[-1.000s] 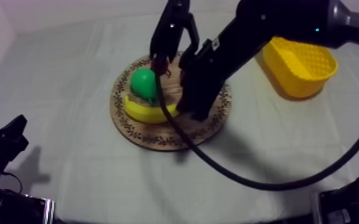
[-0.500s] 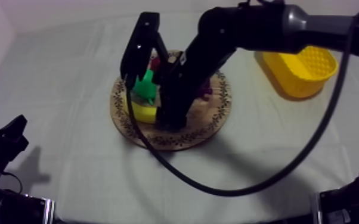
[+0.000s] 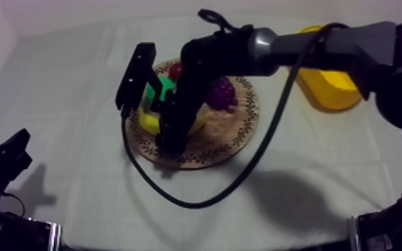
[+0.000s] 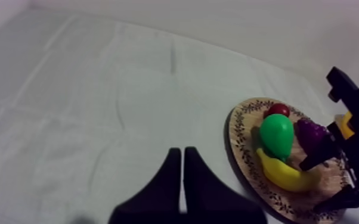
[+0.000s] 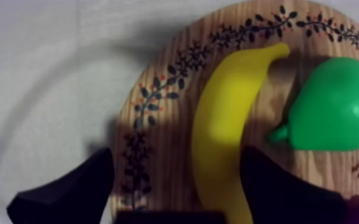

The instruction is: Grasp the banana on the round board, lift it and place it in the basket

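Our right gripper stands wide astride the banana, at the wooden board's eight o'clock from above, beside the pear. It looks light, stiff, slick; we favour its thick middle.

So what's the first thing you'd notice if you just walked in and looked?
You'd see the big black right arm stretched over the table, its jaws open on either side of the yellow banana on the round wooden board. Next, the bright green pear right beside the banana, and the yellow basket off to the right of the board.
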Tool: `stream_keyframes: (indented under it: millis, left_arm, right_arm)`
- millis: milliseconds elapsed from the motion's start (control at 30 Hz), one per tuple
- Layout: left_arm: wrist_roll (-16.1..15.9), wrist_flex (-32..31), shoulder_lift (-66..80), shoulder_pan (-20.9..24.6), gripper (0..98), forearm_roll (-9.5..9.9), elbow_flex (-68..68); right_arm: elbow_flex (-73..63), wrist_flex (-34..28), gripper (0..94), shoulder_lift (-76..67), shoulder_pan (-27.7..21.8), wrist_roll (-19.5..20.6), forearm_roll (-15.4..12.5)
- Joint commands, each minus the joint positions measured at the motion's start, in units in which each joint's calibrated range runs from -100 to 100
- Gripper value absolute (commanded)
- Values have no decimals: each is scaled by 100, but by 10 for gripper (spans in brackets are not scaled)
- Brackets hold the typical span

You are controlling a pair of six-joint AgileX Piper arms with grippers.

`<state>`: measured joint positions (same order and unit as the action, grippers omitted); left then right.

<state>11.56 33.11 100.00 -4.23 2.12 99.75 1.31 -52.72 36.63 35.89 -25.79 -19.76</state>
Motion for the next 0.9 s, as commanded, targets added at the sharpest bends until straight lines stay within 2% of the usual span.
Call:
stream_keyframes:
  millis: [0, 233, 400, 633, 867]
  left_arm:
    - [1, -5, 0, -1, 1, 0, 3]
    - [-1, -5, 0, -1, 1, 0, 3]
    - [-1, -5, 0, -1, 1, 0, 3]
    - [0, -5, 0, -1, 1, 0, 3]
    - [1, -5, 0, -1, 1, 0, 3]
  right_arm:
    - [-134, -1, 604, 188, -2, 8, 16]
    - [-504, -21, 571, 573, -47, 43, 64]
    - [-537, -1, 437, 651, -73, 24, 62]
    - [-437, -25, 180, 507, -126, -32, 63]
    - [233, -179, 115, -426, -259, -97, 75]
